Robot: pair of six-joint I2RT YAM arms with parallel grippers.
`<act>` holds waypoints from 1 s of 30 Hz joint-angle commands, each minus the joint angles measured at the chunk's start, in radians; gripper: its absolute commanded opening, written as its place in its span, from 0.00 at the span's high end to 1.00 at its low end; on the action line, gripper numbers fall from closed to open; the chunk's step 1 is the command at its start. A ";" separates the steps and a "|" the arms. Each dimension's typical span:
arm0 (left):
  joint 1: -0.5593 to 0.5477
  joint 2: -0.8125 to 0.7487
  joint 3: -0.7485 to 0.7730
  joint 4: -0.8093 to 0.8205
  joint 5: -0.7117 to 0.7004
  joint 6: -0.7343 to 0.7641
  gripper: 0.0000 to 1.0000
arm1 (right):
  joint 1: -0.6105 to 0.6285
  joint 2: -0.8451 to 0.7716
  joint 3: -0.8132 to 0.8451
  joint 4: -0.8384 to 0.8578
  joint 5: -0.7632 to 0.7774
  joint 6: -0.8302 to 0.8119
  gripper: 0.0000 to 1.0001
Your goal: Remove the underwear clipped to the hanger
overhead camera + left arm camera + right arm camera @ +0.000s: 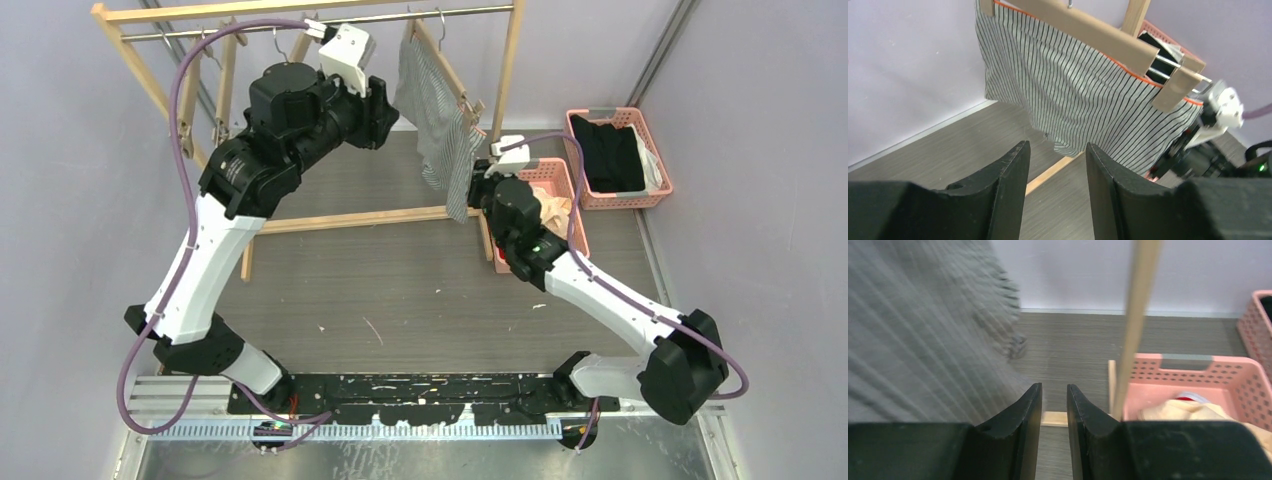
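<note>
The grey-and-white striped underwear (438,125) hangs clipped to a wooden hanger (447,68) on the rack's rail. It fills the upper left wrist view (1083,95), under the hanger (1088,32) and its clip (1175,87). My left gripper (388,100) is open and empty (1055,146), just left of the underwear. My right gripper (478,182) is at the underwear's lower right edge, jaws a narrow gap apart with nothing between them (1054,387); the blurred striped cloth (923,330) is to its left. The beige underwear (553,205) lies in a pink basket (1198,371), and a bit of red and white (1187,397) shows beside the beige underwear (1193,411).
The wooden rack (330,12) stands at the back with empty hangers (225,85) at its left; its post (1138,315) is just right of my right gripper. A second pink basket (662,160) with black clothes (610,155) sits against the right wall.
</note>
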 commanded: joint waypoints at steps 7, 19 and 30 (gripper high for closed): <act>-0.003 0.101 0.170 0.157 -0.029 -0.050 0.49 | 0.175 0.070 0.078 0.153 0.032 -0.109 0.69; -0.001 0.220 0.267 0.195 -0.039 -0.076 0.41 | 0.215 0.093 0.065 0.150 0.082 -0.166 0.71; 0.001 0.243 0.278 0.222 -0.014 -0.057 0.42 | 0.218 0.094 0.044 0.149 0.083 -0.167 0.71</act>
